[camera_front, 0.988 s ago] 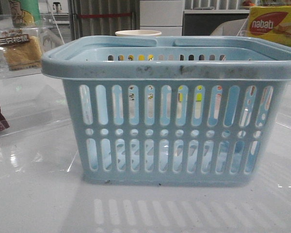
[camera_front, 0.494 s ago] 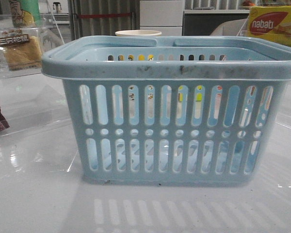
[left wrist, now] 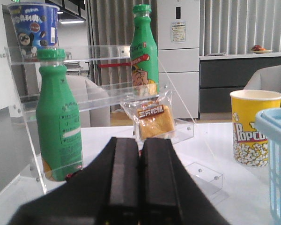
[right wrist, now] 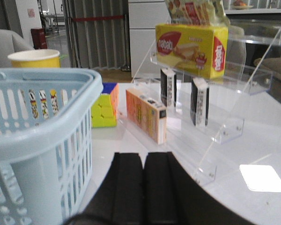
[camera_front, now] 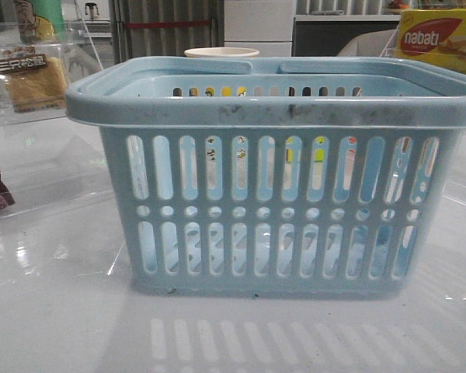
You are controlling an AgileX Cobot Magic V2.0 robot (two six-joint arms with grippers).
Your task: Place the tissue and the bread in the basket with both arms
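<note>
The light blue basket [camera_front: 273, 110] stands in the middle of the table and fills the front view. The bread [camera_front: 35, 78], golden in a clear wrapper with a dark label, sits on a clear shelf at the back left. In the left wrist view my left gripper [left wrist: 140, 140] is shut and empty, pointing at the bread [left wrist: 152, 121] some way ahead. Two black and white tissue packs [right wrist: 200, 102] [right wrist: 167, 88] stand on a clear shelf ahead of my right gripper [right wrist: 144, 154], which is shut and empty beside the basket [right wrist: 37, 136]. Neither gripper shows in the front view.
Green bottles [left wrist: 58, 117] [left wrist: 144, 51] and a blue cup [left wrist: 35, 26] stand on the left shelf. A popcorn cup [left wrist: 250, 126] stands behind the basket. The right shelf holds a nabati box [right wrist: 192, 47]; an orange box [right wrist: 146, 114] and a puzzle cube [right wrist: 105, 105] are near it.
</note>
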